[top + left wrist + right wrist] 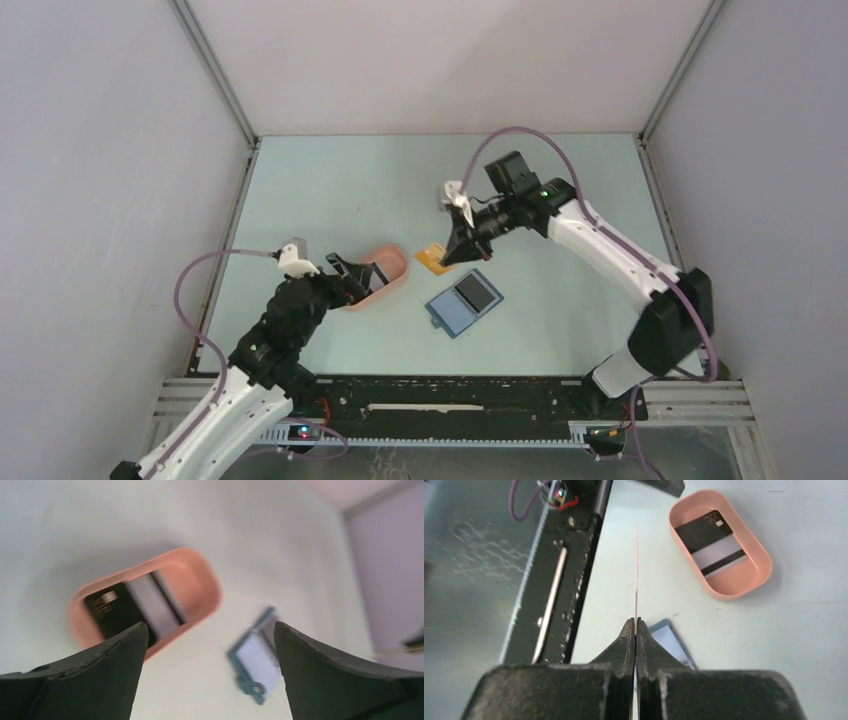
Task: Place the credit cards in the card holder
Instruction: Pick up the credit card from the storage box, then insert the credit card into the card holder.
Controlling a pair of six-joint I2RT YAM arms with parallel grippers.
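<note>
Left of the wallet [463,302], your left jaws gape wide beside the tray [725,593] holding a black card [711,542]; right jaws pinch the orange card [432,259].

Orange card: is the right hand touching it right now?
Touching. The right wrist view shows the right hand shut on the orange card, which is seen edge-on as a thin line running out from between the closed fingers.

Left arm [215,420] and right arm [600,245] show white shells, black joints, purple cables [516,129]; left claw [210,626] and right claw [635,622] are black.
</note>
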